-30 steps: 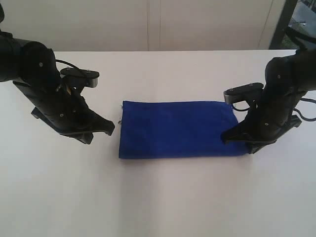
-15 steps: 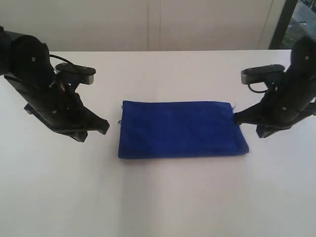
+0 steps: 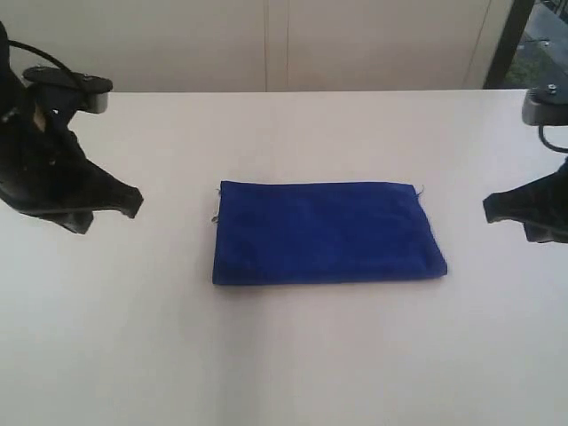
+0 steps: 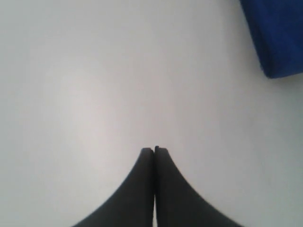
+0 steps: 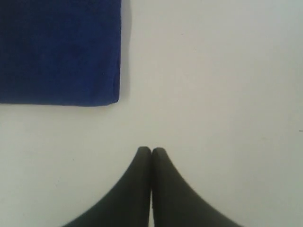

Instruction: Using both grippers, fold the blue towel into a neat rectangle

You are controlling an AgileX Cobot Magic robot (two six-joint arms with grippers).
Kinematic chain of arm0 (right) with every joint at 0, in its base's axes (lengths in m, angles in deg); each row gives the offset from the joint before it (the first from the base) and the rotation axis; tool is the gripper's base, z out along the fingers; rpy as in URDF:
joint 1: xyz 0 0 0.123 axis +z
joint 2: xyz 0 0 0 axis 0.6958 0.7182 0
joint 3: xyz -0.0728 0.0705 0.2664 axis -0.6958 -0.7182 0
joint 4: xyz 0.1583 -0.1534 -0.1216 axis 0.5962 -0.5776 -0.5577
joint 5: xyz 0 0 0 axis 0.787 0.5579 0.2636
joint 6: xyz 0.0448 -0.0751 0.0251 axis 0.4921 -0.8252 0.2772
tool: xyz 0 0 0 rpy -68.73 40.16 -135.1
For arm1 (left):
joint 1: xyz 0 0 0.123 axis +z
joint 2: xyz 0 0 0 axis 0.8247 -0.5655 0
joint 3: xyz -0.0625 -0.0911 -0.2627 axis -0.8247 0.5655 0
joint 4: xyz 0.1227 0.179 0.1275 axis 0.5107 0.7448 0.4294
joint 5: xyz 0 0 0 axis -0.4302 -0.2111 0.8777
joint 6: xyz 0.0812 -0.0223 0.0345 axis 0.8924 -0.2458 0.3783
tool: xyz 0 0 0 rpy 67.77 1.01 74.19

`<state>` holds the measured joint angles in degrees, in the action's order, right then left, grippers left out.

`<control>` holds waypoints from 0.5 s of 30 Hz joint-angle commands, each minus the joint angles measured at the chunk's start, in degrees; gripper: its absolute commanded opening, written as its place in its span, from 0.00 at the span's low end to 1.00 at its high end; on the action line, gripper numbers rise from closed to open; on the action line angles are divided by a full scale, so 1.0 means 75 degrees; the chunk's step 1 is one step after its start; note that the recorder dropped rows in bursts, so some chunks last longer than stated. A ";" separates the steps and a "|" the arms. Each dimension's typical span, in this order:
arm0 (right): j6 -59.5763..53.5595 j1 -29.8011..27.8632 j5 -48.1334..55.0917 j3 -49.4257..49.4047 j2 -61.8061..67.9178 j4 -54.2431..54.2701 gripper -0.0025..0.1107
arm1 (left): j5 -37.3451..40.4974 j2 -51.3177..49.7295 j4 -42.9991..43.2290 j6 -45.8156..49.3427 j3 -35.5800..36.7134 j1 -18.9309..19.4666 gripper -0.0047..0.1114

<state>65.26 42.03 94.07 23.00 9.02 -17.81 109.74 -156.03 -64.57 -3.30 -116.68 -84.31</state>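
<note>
The blue towel (image 3: 327,232) lies flat on the white table as a folded rectangle, a stray thread at its far right corner. My left gripper (image 3: 135,202) hangs well to its left, shut and empty, fingers pressed together (image 4: 154,151); a towel corner (image 4: 279,38) shows at that view's edge. My right gripper (image 3: 488,210) is off to the towel's right, also shut on nothing (image 5: 151,151), with the towel's end (image 5: 59,49) in its wrist view. Neither gripper touches the cloth.
The white table (image 3: 293,355) spreads around the towel on all sides. A pale wall (image 3: 266,44) runs along the back edge, and a dark frame (image 3: 510,40) stands at the far right corner.
Both arms have drawn back outward from the towel, the left one leftward and the right one rightward off the towel's right end. The towel has stayed in place.
</note>
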 commanded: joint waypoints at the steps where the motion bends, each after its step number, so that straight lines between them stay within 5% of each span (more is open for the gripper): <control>1: 0.0034 -0.0035 0.0288 -0.0481 -0.1453 -0.0002 0.02 | 0.0694 0.0657 0.0378 -0.0294 0.0053 0.0097 0.04; 15: -0.0200 -0.0035 0.1563 -0.0560 -0.2970 -0.0093 0.02 | 0.1953 0.2091 -0.0864 0.1480 0.0613 0.2467 0.04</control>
<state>64.44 42.03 104.57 18.98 -12.98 -18.18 123.33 -143.92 -69.50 5.81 -114.27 -68.59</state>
